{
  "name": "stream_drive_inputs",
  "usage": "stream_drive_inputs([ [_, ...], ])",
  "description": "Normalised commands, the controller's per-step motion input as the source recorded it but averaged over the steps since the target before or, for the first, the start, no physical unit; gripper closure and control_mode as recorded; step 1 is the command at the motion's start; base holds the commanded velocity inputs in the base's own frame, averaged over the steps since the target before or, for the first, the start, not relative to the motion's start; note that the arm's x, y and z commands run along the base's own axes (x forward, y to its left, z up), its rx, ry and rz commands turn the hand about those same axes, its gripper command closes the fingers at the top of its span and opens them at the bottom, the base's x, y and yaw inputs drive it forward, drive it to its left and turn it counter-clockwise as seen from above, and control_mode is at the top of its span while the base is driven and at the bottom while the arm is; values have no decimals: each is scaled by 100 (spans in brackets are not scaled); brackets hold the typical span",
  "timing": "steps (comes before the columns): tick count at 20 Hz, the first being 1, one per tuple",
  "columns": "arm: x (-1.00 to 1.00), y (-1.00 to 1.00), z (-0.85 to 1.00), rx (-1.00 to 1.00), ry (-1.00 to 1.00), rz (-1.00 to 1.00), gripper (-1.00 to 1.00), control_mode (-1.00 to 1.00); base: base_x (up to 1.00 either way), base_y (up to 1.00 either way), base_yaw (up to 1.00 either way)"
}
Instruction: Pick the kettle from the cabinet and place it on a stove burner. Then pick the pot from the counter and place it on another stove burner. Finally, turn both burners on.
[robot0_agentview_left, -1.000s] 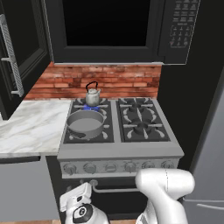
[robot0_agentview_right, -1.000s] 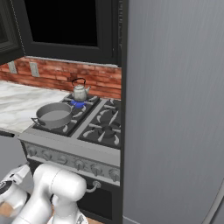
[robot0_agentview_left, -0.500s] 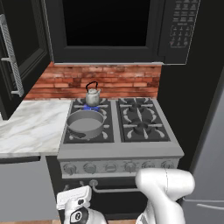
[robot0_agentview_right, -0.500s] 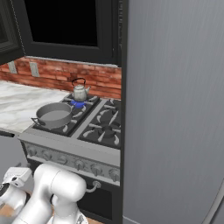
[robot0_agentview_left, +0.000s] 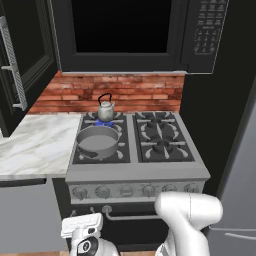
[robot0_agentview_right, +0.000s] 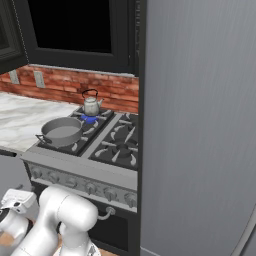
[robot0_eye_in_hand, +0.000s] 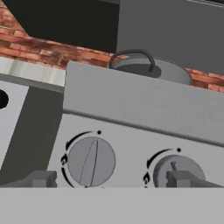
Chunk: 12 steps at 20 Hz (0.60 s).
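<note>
Where the veined marble tabletop (robot0_agentview_left: 37, 145) meets the steel range (robot0_agentview_left: 135, 172) at its right edge, the stone is bare and smooth, backed by red brick wall (robot0_agentview_left: 110, 92). The pot (robot0_agentview_left: 97, 140), wide, shallow, grey metal with small dark loop handles, sits on the front-left burner grate, close to the range's front edge. The kettle (robot0_agentview_left: 105, 109), small, rounded and silvery with a black arched handle, stands on the rear-left burner just behind the pot; a blue flame (robot0_agentview_right: 89, 119) shows under it. The two right-hand burners (robot0_agentview_left: 159, 135) carry only their black cast-iron grates. A row of round grey knobs (robot0_agentview_left: 102, 192) runs along the front panel. The gripper (robot0_eye_in_hand: 111, 179) hangs low before that panel; its dark fingers (robot0_eye_in_hand: 40, 179) stand wide apart, holding nothing, flanking the leftmost knob (robot0_eye_in_hand: 90, 161) and partly covering the next knob (robot0_eye_in_hand: 177, 171). A black microwave (robot0_agentview_left: 135, 32) overhangs the range.
</note>
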Motion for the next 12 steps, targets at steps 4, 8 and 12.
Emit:
stream_drive_inputs([
  [4,11,12,-1,3,0,0,-100,-100,0,0,0],
  [8,12,6,0,0,0,0,-100,-100,0,0,0],
  [12,10,4,-2,0,0,0,-100,-100,0,0,0],
])
